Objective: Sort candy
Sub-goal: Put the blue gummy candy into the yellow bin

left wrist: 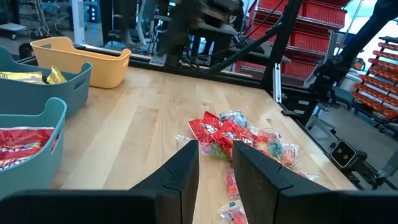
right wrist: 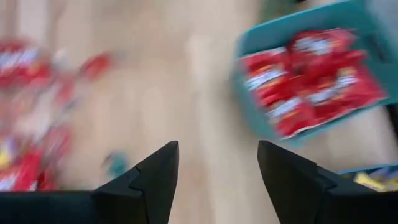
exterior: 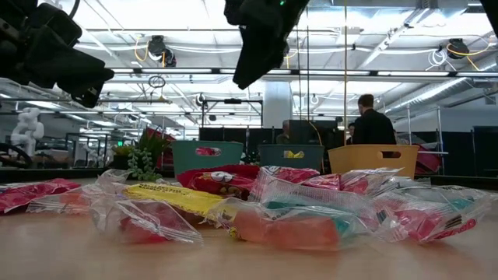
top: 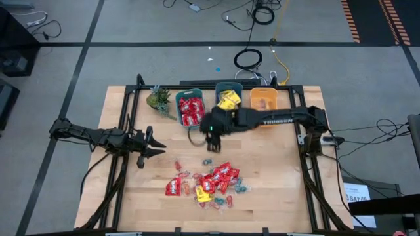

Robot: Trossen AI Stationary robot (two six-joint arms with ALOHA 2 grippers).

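Observation:
The candy is a loose pile [top: 210, 182] of red packets, yellow packets and small twist-wrapped pieces near the table's near edge, filling the low view [exterior: 257, 198]. My right gripper [top: 211, 141] hangs open and empty above bare wood, between the pile and the teal bin of red packets [right wrist: 298, 22]; its fingers [right wrist: 217, 149] frame nothing. A lone teal piece [right wrist: 115, 163] lies just beyond them. My left gripper [top: 155, 144] waits open to the left of the pile, pointing at it [left wrist: 216, 146].
Along the far edge stand a teal bin with red packets [top: 178, 105], a teal bin with yellow packets [top: 218, 88] and an orange bin [top: 252, 95]. A small green plant [top: 159, 98] sits left of them. People stand in the room beyond [exterior: 372, 124].

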